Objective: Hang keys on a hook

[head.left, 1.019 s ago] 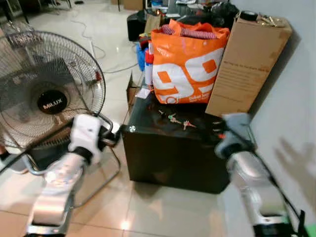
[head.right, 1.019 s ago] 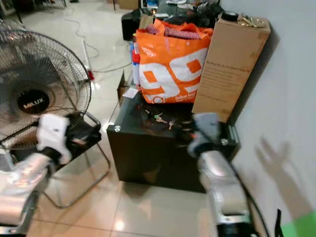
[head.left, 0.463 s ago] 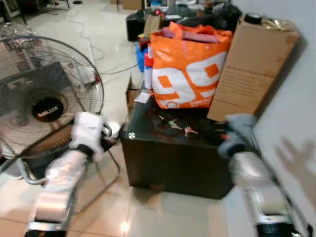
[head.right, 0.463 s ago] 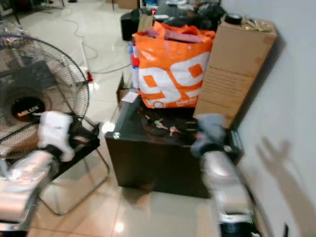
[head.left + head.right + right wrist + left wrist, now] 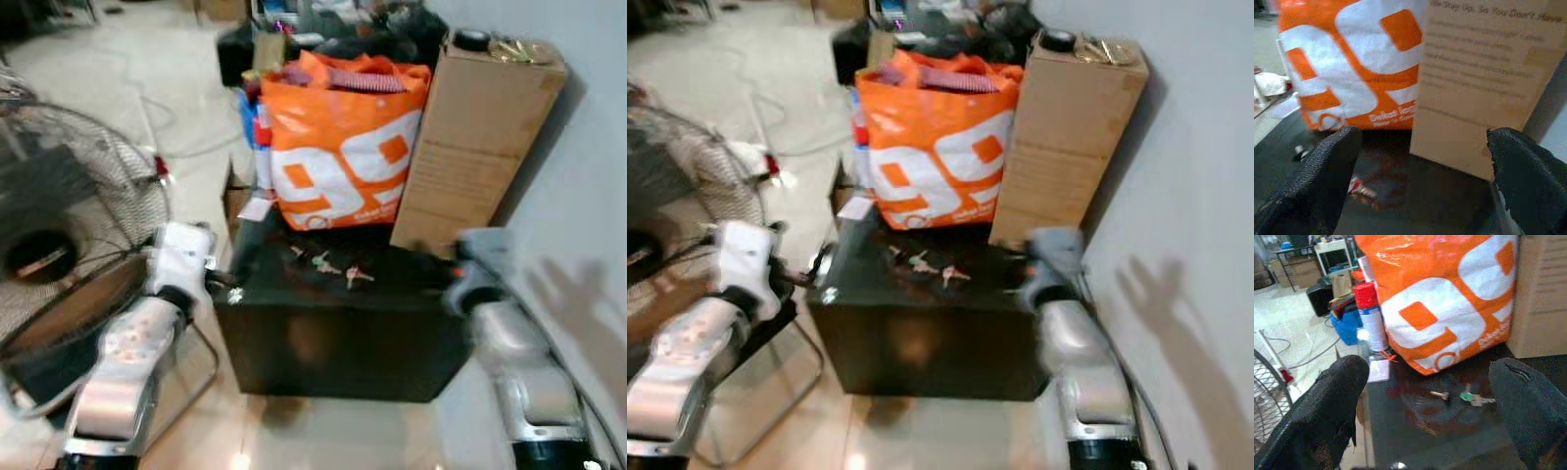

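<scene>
We stand before a low black glossy cabinet with both silver arms raised toward it. On its dark top lie the small bunches of keys with green and red tags, loose and flat, near the middle of the top and just in front of the big orange-and-white plastic shopping bag, which stands at the cabinet's 12 o'clock edge. From the keys, the tall brown cardboard box leans against the grey wall at about 2 o'clock, touching the bag's side.

Our left gripper hovers at the cabinet's 9 o'clock edge, its two black fingers spread wide apart with nothing between them; in its wrist view the keys lie on the top ahead of the gap, and a white spray can with a red cap stands beside the bag. Our right gripper sits at the cabinet's 3 o'clock side, fingers likewise spread and empty, looking toward the foot of the box and the bag, with a red-tagged key on the top ahead.

A round wire-guard standing fan stands on the pale tiled floor at 9 o'clock from the cabinet, behind our left arm.
</scene>
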`<state>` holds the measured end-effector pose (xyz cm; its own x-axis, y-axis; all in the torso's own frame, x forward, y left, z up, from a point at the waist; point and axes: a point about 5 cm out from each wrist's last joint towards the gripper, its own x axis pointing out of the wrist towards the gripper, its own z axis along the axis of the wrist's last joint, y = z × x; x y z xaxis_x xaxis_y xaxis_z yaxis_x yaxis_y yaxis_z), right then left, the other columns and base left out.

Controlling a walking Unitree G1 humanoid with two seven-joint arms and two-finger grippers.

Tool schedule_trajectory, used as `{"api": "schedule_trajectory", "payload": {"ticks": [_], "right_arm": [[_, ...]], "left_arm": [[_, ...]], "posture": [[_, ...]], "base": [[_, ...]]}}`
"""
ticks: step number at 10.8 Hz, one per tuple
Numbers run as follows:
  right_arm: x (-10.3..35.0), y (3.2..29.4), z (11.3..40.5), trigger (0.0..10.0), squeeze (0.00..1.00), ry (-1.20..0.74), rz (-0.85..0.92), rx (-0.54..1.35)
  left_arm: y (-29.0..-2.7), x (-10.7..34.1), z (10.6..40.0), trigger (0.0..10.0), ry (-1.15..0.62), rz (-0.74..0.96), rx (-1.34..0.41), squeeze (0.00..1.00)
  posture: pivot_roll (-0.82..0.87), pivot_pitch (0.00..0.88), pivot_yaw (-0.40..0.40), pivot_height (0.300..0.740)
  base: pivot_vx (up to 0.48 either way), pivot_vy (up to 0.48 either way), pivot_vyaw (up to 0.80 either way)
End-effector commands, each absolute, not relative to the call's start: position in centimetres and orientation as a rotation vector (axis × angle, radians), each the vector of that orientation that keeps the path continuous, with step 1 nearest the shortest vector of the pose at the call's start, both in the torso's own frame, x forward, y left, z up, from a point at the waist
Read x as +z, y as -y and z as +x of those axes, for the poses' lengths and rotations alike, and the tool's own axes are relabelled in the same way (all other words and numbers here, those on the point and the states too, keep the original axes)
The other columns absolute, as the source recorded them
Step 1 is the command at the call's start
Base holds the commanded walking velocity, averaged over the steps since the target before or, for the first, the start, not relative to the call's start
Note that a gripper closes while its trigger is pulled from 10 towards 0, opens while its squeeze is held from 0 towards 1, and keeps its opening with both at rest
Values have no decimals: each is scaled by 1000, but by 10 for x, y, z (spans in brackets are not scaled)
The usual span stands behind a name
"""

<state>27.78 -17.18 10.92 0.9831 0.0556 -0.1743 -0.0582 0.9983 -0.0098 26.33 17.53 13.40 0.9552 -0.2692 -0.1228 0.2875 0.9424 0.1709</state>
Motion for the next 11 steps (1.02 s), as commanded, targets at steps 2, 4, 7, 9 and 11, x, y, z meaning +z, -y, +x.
{"api": "schedule_trajectory", "payload": {"ticks": [2,4,7,9,11], "right_arm": [[114,161,280,10000,1000,-155,-15,99],[114,160,281,10000,1000,-153,-21,104],[114,162,281,10000,1000,-153,-46,121],[114,163,283,10000,1000,-155,-68,150],[114,160,285,10000,1000,-160,-89,194]], "left_arm": [[-184,138,264,10000,-90,208,-253,0],[-182,138,264,10000,-90,208,-254,0],[-180,137,263,10000,-91,211,-260,0],[-179,136,263,10000,-91,213,-264,0],[-177,136,262,10000,-90,216,-272,0]], "posture": [[-18,0,-12,740],[-19,0,-13,740],[-20,0,-16,740],[-14,0,-26,740],[-8,0,-33,740]], "base": [[339,0,0],[356,0,0],[347,0,0],[360,0,0],[345,0,800]]}}
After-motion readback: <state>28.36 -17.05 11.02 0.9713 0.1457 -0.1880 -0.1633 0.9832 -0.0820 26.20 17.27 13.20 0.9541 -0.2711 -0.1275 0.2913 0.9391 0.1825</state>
